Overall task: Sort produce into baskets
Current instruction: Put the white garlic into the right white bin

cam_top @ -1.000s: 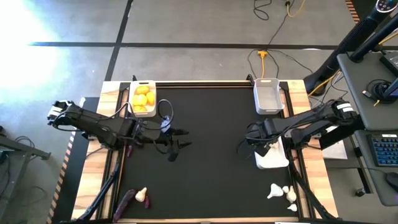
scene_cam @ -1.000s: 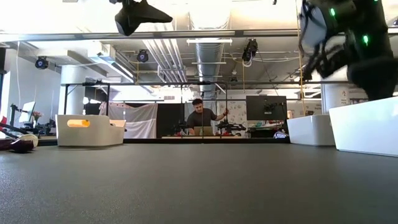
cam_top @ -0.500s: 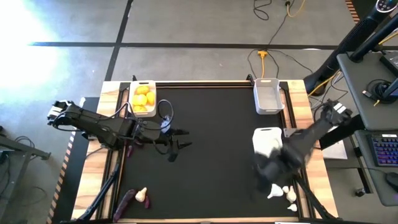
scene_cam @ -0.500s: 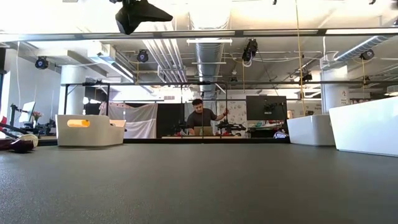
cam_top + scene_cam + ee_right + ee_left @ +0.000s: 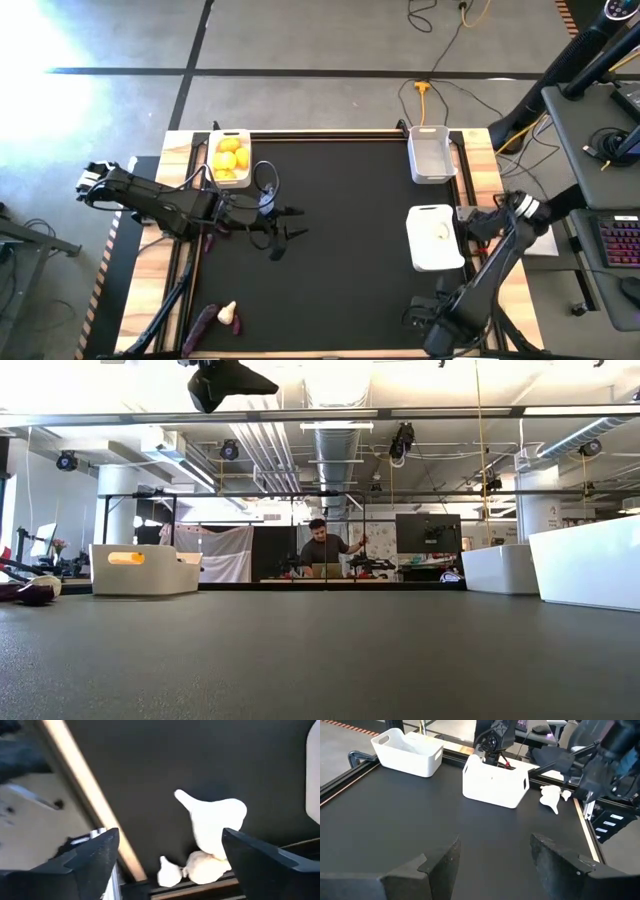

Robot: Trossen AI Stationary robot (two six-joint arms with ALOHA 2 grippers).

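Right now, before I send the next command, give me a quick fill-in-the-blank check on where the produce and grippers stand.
1. The yellow fruits lie in the basket at the table's far ____ corner.
2. The right gripper hangs with its fingers ____ over the garlic bulbs.
3. The basket nearest the right arm holds ____ garlic bulb.
4. The purple pieces lie near the table's ____ edge.

Missing words: left; open; one; front

White bins (image 5: 145, 568) left, (image 5: 590, 563) right; dark gripper (image 5: 228, 382) overhead; person (image 5: 323, 548) behind.
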